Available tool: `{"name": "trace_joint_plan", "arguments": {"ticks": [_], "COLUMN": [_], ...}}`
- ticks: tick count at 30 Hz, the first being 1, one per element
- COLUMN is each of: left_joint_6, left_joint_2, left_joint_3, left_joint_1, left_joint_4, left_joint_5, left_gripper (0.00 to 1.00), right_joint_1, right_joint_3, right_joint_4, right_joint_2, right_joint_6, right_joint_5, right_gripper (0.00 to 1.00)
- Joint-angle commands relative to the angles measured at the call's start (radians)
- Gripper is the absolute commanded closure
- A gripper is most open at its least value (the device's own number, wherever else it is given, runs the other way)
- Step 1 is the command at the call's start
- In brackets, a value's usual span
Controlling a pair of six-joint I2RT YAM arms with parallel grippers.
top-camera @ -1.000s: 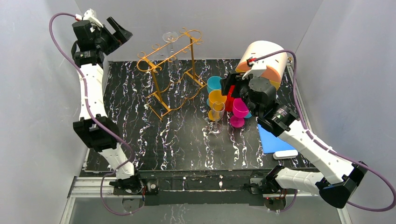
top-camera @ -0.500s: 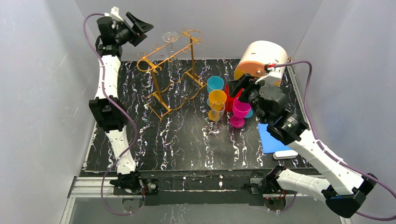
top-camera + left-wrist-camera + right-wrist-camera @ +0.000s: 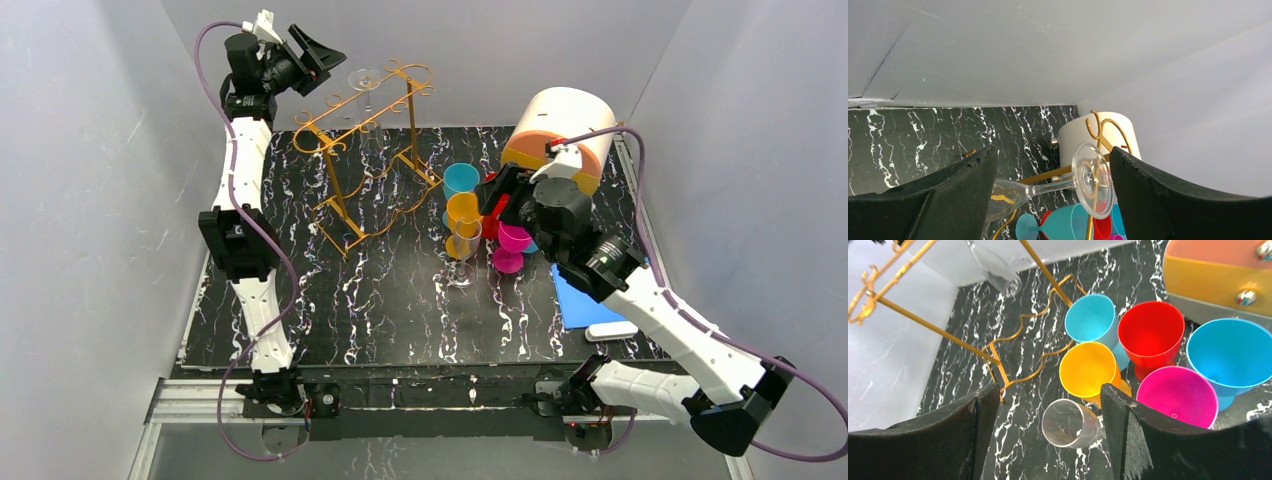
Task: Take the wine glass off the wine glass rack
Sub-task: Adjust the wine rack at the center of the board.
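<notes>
Now, clear wine glass point(image 3: 1092, 179): hanging upside down on tall gold wire rack point(image 3: 933, 328).
left gripper point(image 3: 318, 52): standing wide open, gripping nothing, fingers still short of the glass's foot.
right gripper point(image 3: 1045, 388): hovering open, empty.

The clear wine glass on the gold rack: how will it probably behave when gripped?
Probably fragile: the wine glass is clear glass with a slender stem. Likely slippery, since its surface looks smooth and glossy. It hangs bowl down by its foot on the wire rack, so it may swing or catch if pulled sideways.
</notes>
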Motion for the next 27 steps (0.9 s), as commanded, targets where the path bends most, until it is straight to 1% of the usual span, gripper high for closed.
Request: {"name": "trace_joint_plan", "arguments": {"ticks": [1, 4, 6, 11, 14, 16, 18, 20, 22, 24, 27], "left_joint_6": [0.050, 0.048, 0.035, 0.053, 0.059, 0.073, 0.086, 0.089, 0.083, 0.037, -0.107], "left_joint_2": [-0.072, -0.089, -0.107, -0.114, -0.132, -0.144, -0.159, -0.178, -0.192, -0.196, -0.188], "left_joint_3": [-0.016, -0.060, -0.103, -0.107, -0.134, -0.148, -0.164, -0.198, -0.229, -0.262, -0.317], "left_joint_1": [-0.053, -0.073, -0.082, -0.087, -0.087, -0.088, -0.087, -0.088, -0.086, -0.081, -0.064], "left_joint_4": [0.032, 0.030, 0.074, 0.068, 0.070, 0.063, 0.046, 0.059, 0.106, 0.197, 0.371], "left_joint_5": [-0.019, -0.031, -0.048, -0.043, -0.067, -0.066, -0.066, -0.064, -0.034, 0.019, 0.082], "left_gripper": [0.22, 0.22, 0.22, 0.32, 0.36, 0.38, 0.42, 0.45, 0.47, 0.48, 0.66], "right_joint_1": [0.000, 0.000, 0.001, 0.001, 0.001, 0.001, 0.000, 0.001, 0.000, 0.001, 0.001], "right_joint_3": [0.067, 0.065, 0.061, 0.068, 0.054, 0.052, 0.054, 0.046, 0.045, 0.055, 0.048], "right_joint_4": [-0.024, 0.000, 0.011, -0.007, -0.007, -0.006, -0.015, -0.014, -0.010, -0.011, -0.007], "right_joint_2": [0.040, 0.041, 0.039, 0.028, 0.010, 0.002, -0.001, -0.004, 0.000, 0.009, 0.014], "right_joint_6": [0.056, 0.072, 0.077, 0.068, 0.075, 0.075, 0.078, 0.087, 0.091, 0.092, 0.092], "right_joint_5": [-0.050, -0.075, -0.082, -0.079, -0.059, -0.065, -0.064, -0.059, -0.063, -0.072, -0.071], "right_gripper": [0.21, 0.22, 0.23, 0.23, 0.23, 0.23, 0.23, 0.24, 0.24, 0.23, 0.23]}}
